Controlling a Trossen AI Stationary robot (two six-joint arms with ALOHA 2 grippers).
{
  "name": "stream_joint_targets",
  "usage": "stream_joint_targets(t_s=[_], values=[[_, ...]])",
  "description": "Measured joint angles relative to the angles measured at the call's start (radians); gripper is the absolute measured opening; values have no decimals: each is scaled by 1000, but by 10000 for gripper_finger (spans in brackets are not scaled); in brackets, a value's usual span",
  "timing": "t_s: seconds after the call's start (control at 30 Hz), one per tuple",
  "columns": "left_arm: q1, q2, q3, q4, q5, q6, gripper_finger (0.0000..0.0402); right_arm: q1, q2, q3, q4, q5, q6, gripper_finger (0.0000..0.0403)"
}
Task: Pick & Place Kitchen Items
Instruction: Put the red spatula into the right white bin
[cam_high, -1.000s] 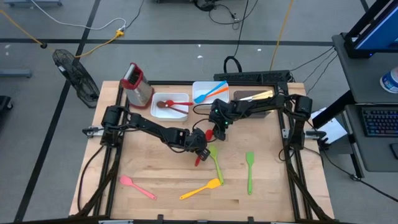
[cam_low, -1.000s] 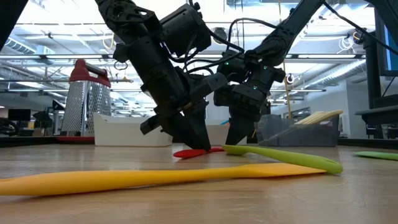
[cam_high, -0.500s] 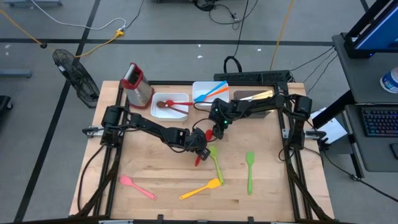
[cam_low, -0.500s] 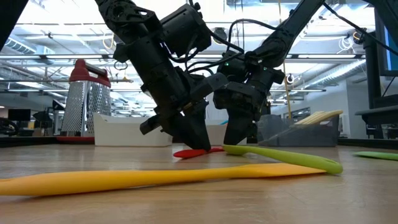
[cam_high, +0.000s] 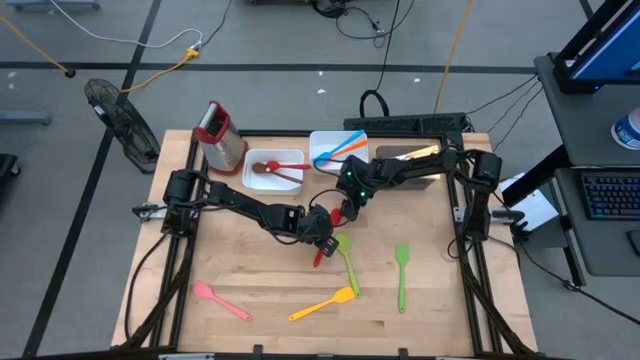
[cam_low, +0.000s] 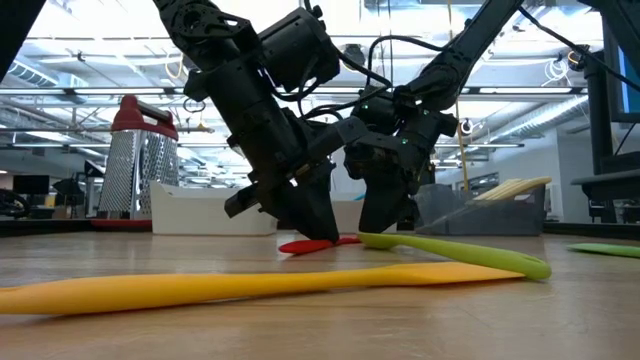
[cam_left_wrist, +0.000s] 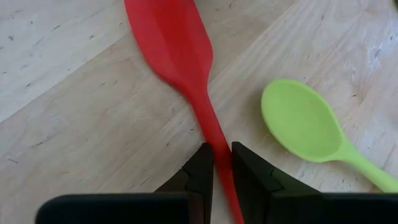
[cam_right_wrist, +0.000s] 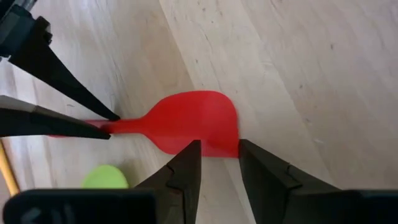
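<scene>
A red spatula (cam_high: 328, 240) lies low on the wooden table (cam_high: 250, 260) near its middle, blade (cam_right_wrist: 196, 118) toward the far side. My left gripper (cam_left_wrist: 222, 149) is shut on its handle. My right gripper (cam_right_wrist: 219, 144) points down at the blade's end and is open, one finger on each side of the blade's corner. A green spoon (cam_left_wrist: 301, 121) lies right beside the spatula. My left gripper pinches the red spatula's handle (cam_left_wrist: 214, 140) between its two fingers, a little behind the blade. The fingers slant down from the table's left side and lie across the handle. The spatula stays near level at the table top. My right gripper: I cannot tell whether its fingers touch the blade.
Nearer the front lie a green spatula (cam_high: 402, 275), an orange spatula (cam_high: 325, 303) and a pink one (cam_high: 220, 300). At the back stand two white trays (cam_high: 262, 181) (cam_high: 318, 140) holding utensils, a dark tray (cam_high: 418, 176) and a red-topped metal box (cam_high: 218, 135).
My right gripper has rolled a little about the line it points along, above the spatula's blade. My left gripper and the red spatula have kept still.
</scene>
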Motion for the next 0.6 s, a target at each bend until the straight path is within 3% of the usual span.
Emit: stream_joint_targets(t_s=[0.6], values=[[17,0,0,26,-17,27,51,25,56,2,106,-119,50,94]])
